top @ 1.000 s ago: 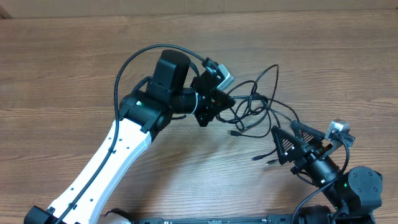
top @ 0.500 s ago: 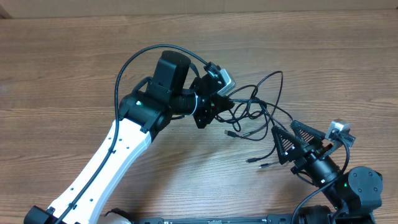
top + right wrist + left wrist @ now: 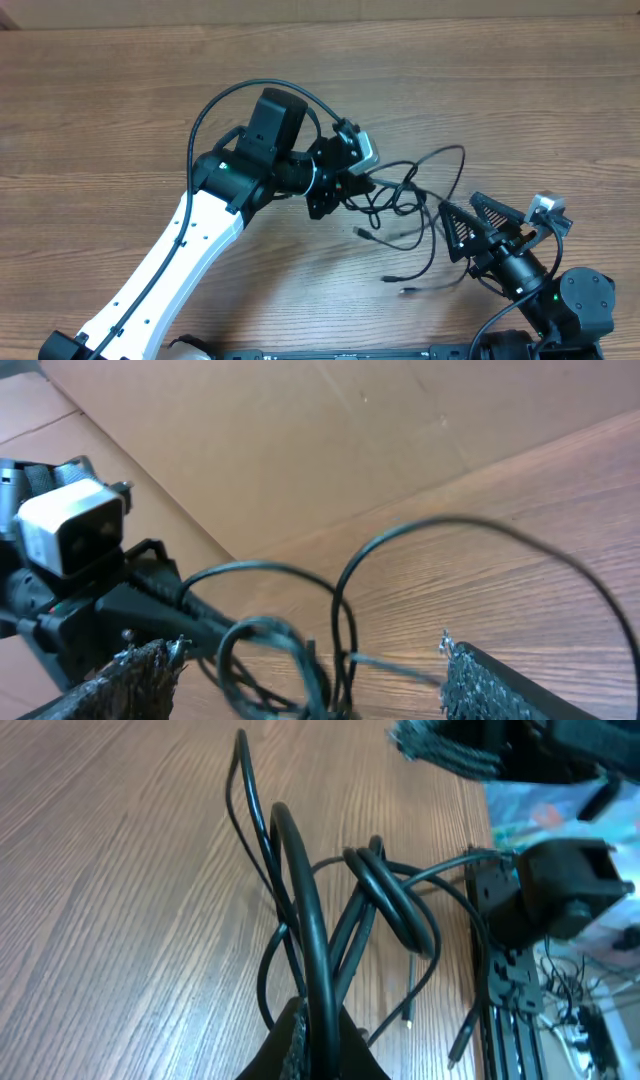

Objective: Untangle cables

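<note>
Currently my left claw is closed on the cables, a bundle of thin black cords pinched near the middle of the wooden table. Loops fan out to its right, and loose plug ends trail toward the near edge. From the left wrist view, several strands rise from between my fingers and twist into a knot just beyond the grip. My right claw sits at the near right, spread wide and gripping nothing, with a loop arching ahead of it. I judge the cords light, limp and a little springy, likely to slide through a loose pinch. Best hold, I think: a single strand just beside the knot, not the small plugs, which look delicate.
</note>
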Controlling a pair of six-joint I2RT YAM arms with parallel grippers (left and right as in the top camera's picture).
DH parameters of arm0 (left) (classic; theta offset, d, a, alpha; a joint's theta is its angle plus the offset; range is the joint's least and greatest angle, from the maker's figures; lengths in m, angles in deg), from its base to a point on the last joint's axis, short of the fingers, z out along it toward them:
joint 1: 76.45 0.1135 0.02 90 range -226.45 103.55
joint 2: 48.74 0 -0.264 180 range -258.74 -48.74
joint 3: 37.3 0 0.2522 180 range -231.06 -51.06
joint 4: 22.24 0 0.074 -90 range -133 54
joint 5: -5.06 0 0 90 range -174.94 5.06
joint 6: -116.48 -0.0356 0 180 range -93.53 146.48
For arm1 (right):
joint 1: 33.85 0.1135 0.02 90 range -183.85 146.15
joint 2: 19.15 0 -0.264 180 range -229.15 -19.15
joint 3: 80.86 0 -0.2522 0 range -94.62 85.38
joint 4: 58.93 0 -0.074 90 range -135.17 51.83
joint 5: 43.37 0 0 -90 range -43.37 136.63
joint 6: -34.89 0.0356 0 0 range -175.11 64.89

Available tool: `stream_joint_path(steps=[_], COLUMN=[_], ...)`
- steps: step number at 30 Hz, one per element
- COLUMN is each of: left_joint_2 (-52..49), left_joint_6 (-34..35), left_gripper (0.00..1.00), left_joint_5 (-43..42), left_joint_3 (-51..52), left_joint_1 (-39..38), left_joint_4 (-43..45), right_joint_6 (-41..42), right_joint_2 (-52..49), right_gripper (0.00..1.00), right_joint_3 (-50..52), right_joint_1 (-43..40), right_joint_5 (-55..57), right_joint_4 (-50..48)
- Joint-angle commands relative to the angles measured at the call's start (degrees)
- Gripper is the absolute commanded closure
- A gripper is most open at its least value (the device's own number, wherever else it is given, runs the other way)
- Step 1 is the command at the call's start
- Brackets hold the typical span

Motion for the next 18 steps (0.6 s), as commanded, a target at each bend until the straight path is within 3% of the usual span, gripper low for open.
stream_joint_path(steps=[1, 8, 18], left_joint_2=[0.02, 0.02, 0.02], left_joint_6=[-7.72, -11.85, -11.85], left_gripper=[0.96, 0.96, 0.96], left_joint_5=[-7.21, -17.07, -15.13], left_joint_3=[0.04, 0.04, 0.04], left_joint_1=[-0.50, -0.63, -5.01], left_joint_4=[-0.17, 2.40, 2.32], right_joint_6=[-5.33, -19.96, -24.33], right_joint_2=[0.50, 0.50, 0.50], right_gripper=[0.16, 0.21, 0.26], right_joint_3=[-1.57, -1.57, -1.57], right_joint_1=[-0.28, -0.28, -0.26], right_joint_5=[1.27, 1.25, -3.65], right_joint_4=[-0.15, 4.15, 3.56])
